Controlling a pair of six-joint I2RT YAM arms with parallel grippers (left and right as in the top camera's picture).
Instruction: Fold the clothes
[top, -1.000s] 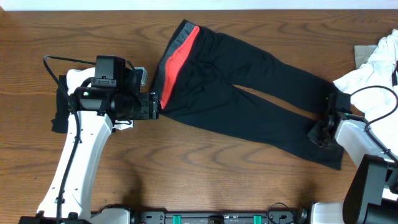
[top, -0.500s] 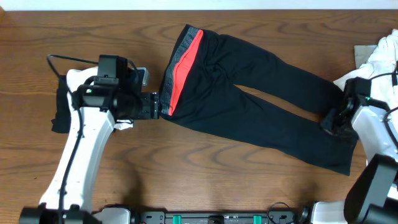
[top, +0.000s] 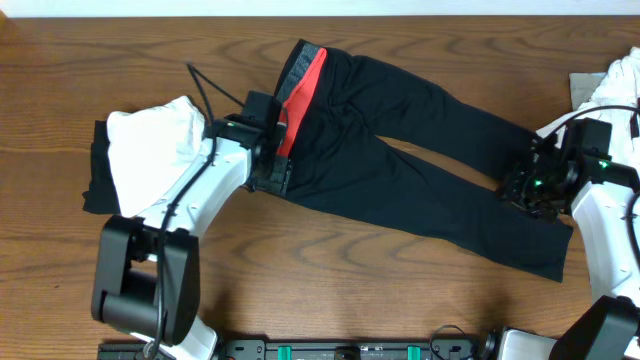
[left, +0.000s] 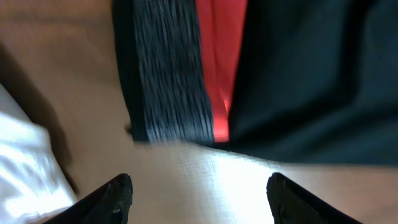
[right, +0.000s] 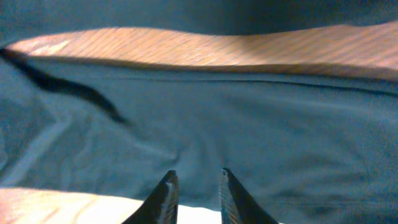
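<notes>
Overhead: black trousers (top: 420, 170) sprawl diagonally from top centre to lower right across the wood-grain table (top: 300, 290). A white garment (top: 150, 140) lies crumpled at left.

Left wrist: the left gripper (left: 199, 199) gapes wide and empty below the ribbed grey-and-red waistband (left: 180, 74).

Right wrist: the right gripper (right: 196, 193), narrowly parted and holding nothing, hovers over smooth trouser cloth.

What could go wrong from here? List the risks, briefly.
1. The left gripper is open over the table, short of the waistband; closing here could miss it.
2. The right gripper shows a narrow gap over the trousers leg; it may pinch only one layer.
3. The white garment lies right beside the left arm and could get dragged.
</notes>
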